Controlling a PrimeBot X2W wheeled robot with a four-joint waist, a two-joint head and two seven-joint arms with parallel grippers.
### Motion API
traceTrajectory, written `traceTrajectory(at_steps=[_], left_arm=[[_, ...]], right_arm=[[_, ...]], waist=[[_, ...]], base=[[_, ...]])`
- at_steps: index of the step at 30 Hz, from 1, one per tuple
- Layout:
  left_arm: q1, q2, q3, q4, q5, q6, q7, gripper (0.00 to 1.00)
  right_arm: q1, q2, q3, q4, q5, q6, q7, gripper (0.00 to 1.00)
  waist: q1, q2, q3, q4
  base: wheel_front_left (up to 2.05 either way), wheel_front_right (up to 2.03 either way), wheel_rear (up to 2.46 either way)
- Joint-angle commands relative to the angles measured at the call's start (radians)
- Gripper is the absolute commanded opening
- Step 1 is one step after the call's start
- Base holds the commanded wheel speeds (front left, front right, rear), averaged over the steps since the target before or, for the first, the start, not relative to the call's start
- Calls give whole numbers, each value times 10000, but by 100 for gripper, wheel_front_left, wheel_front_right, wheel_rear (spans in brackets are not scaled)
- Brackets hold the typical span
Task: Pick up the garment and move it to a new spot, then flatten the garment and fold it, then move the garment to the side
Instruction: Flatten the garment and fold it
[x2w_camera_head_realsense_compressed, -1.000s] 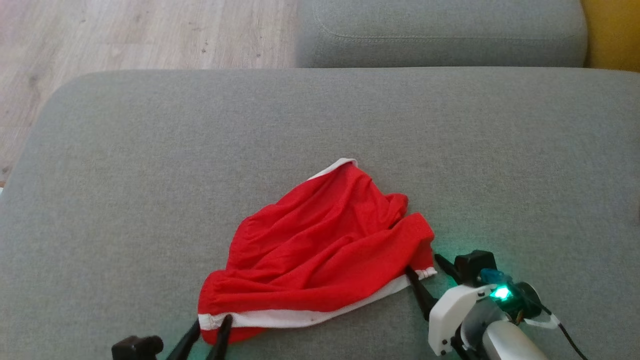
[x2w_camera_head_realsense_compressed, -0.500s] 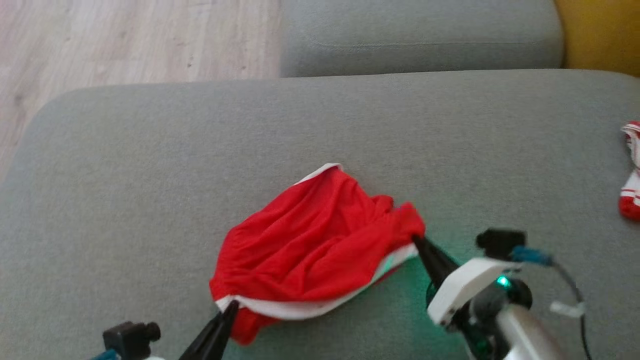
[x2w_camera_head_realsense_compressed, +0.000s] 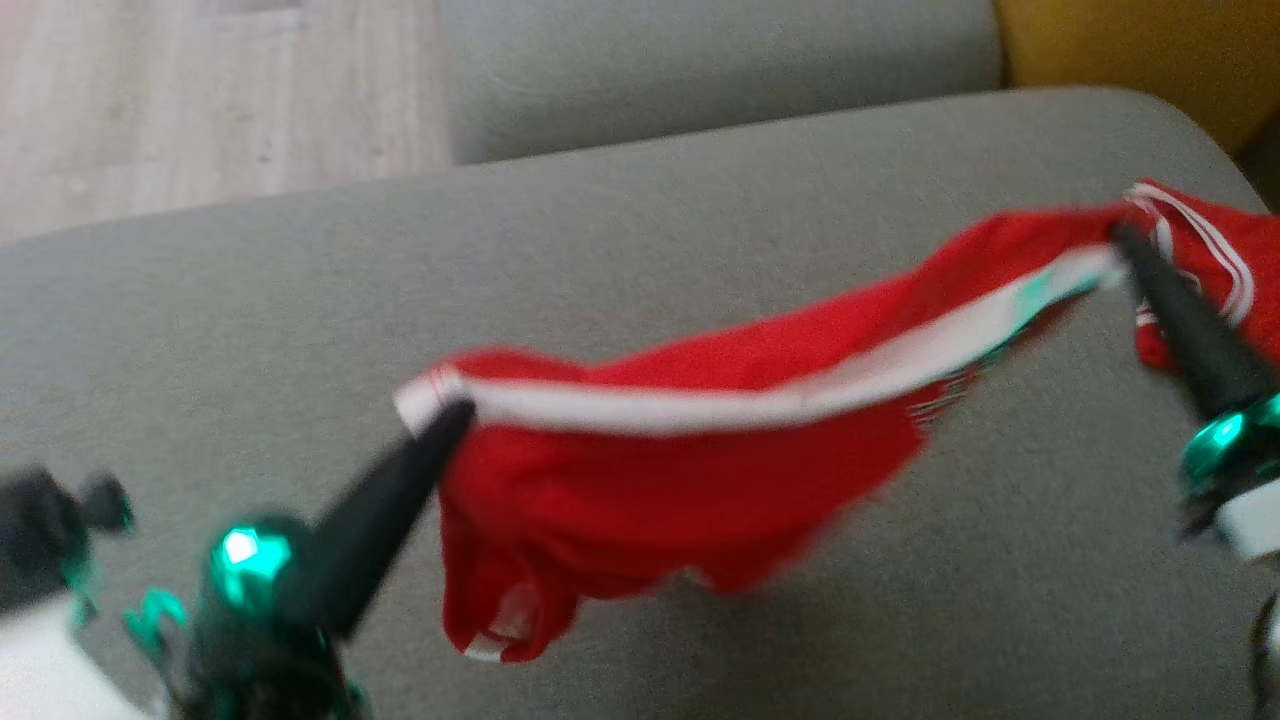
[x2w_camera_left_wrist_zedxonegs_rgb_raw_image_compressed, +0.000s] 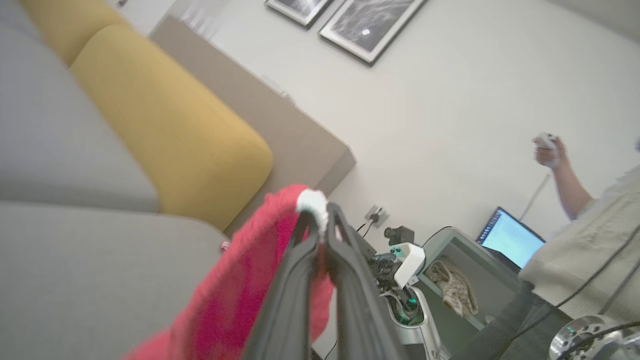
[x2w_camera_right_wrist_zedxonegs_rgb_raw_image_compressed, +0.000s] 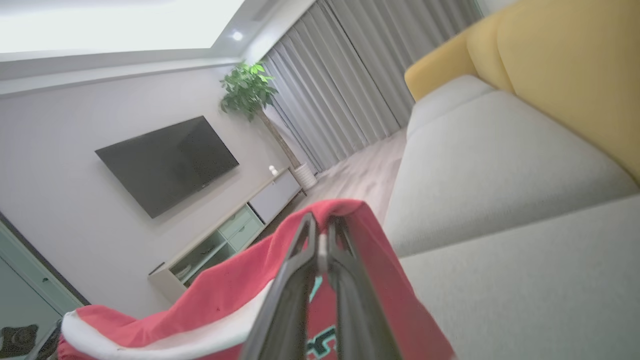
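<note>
Presently the red garment (x2w_camera_head_realsense_compressed: 700, 470) is off the grey sofa seat (x2w_camera_head_realsense_compressed: 640, 230), strung by its white waistband (x2w_camera_head_realsense_compressed: 750, 405) between the two arms, running from about 8 o'clock to 2 o'clock in the head view, with the rest of the cloth hanging loose below the band. The left pincer (x2w_camera_head_realsense_compressed: 458, 410) is clamped on the band's corner at the 8 o'clock end; its wrist view confirms the fingers pressed together on a white fold (x2w_camera_left_wrist_zedxonegs_rgb_raw_image_compressed: 314, 202). The right pincer (x2w_camera_head_realsense_compressed: 1118, 236) is likewise closed on the band at the 2 o'clock end, with red cloth draped over its tips (x2w_camera_right_wrist_zedxonegs_rgb_raw_image_compressed: 320, 220). Risk, in my judgement: both holds take only a narrow edge of the band, so spreading the arms further or a quick swing could pull one corner free and leave the garment dangling from a single arm. A second red-and-white item (x2w_camera_head_realsense_compressed: 1215, 235) lies on the seat just behind the right pincer; setting down at that end could tangle the two. The slack lower part may also bunch under itself on landing. Limits of inspection: the head view is blurred, the garment's lower hem is indistinct, how deep each hold goes cannot be judged, the right arm is cut off at 3 o'clock, and a dark print on the cloth in the right wrist view is mostly hidden by the fingers.
</note>
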Motion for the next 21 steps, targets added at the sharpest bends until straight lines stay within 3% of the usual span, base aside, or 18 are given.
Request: traceTrajectory(at_steps=[1, 5, 7, 8, 12, 17, 21], left_arm=[[-1289, 337, 666, -333, -224, 90, 208, 0], [-3869, 349, 1009, 628, -684, 566, 969, 0], [-5384, 278, 970, 1707, -265, 752, 1236, 0], [-5384, 278, 970, 1707, -265, 752, 1236, 0], [-8337, -300, 405, 4382, 1292, 721, 1243, 0], [-11089, -1614, -198, 7870, 3502, 184, -441, 0], [-11953, -2236, -554, 9670, 4586, -188, -2230, 0]], right_arm=[[-1179, 18, -86, -477, 169, -7, 366, 0], [-3429, 92, -692, 346, 143, -7, 791, 0], [-4684, 95, -778, 1450, -211, -7, 595, 0], [-4684, 95, -778, 1450, -211, -7, 595, 0], [-7380, 98, -755, 4288, -899, -7, -346, 0], [-10257, 99, -597, 7595, -1261, -7, -2311, 0], [-11223, 99, -140, 9177, -965, -7, -3788, 0]], waist=[[2, -1, 525, -372], [2, -1, 1473, -589], [2, -1, 1971, -587], [2, -1, 1971, -587], [2, -1, 3045, -461], [2, -1, 3906, -240], [2, -1, 4052, -147]], base=[[0, 0, 0], [0, 0, 0], [0, 0, 0], [0, 0, 0], [0, 0, 0], [0, 0, 0], [0, 0, 0]])
